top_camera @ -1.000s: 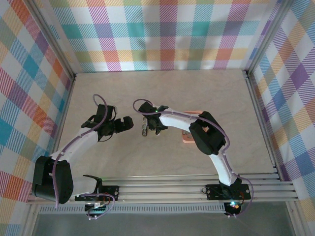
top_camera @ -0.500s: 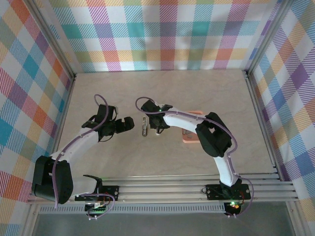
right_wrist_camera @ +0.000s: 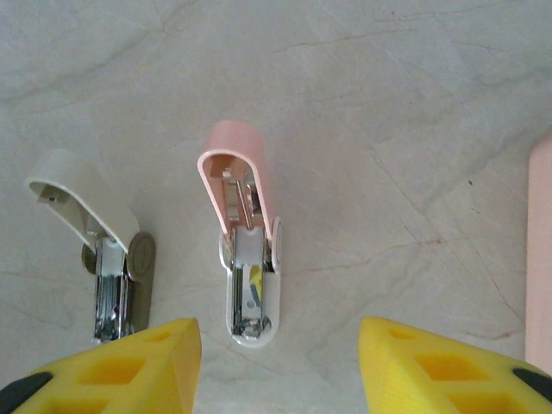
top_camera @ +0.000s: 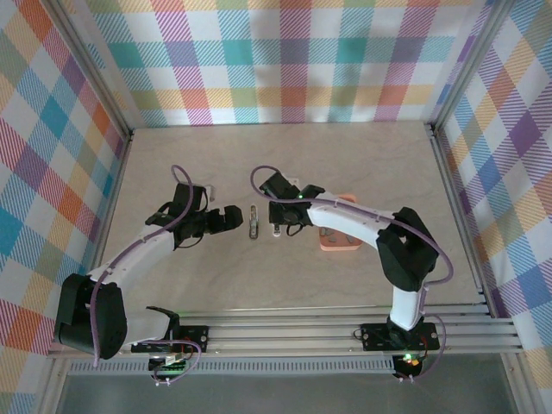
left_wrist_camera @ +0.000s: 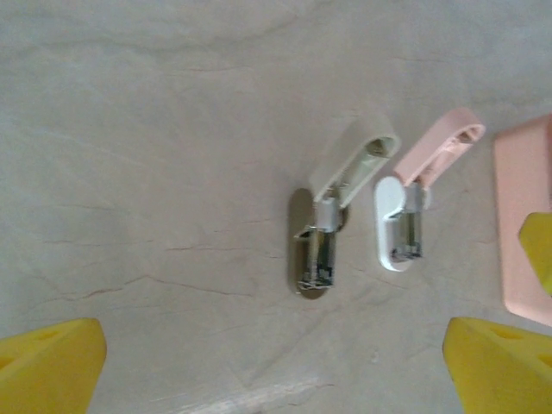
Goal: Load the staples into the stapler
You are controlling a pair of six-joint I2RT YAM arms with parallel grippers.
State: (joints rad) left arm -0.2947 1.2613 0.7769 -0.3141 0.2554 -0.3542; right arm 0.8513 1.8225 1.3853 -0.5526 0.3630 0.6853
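Note:
The pink and white stapler (right_wrist_camera: 247, 259) lies on the table with its pink lid swung up and its metal channel bare. My right gripper (right_wrist_camera: 276, 371) hangs just behind its white base, open, with the yellow pads (right_wrist_camera: 129, 371) on either side and nothing between them. From above, the stapler (top_camera: 274, 229) rests beside the right gripper (top_camera: 286, 221). My left gripper (left_wrist_camera: 274, 379) is open, empty and faces the stapler (left_wrist_camera: 405, 207) from the left; seen from overhead the left gripper (top_camera: 228, 218) stays apart from it. Grey staples show in the orange tray.
A second stapler (right_wrist_camera: 112, 267), grey with a white lid raised, lies just left of the pink one (top_camera: 254, 222) (left_wrist_camera: 328, 224). An orange tray (top_camera: 341, 241) sits to the right, its edge showing in both wrist views (left_wrist_camera: 526, 224) (right_wrist_camera: 542, 259).
My right gripper has opened and risen above the staplers. The left arm has edged slightly right.

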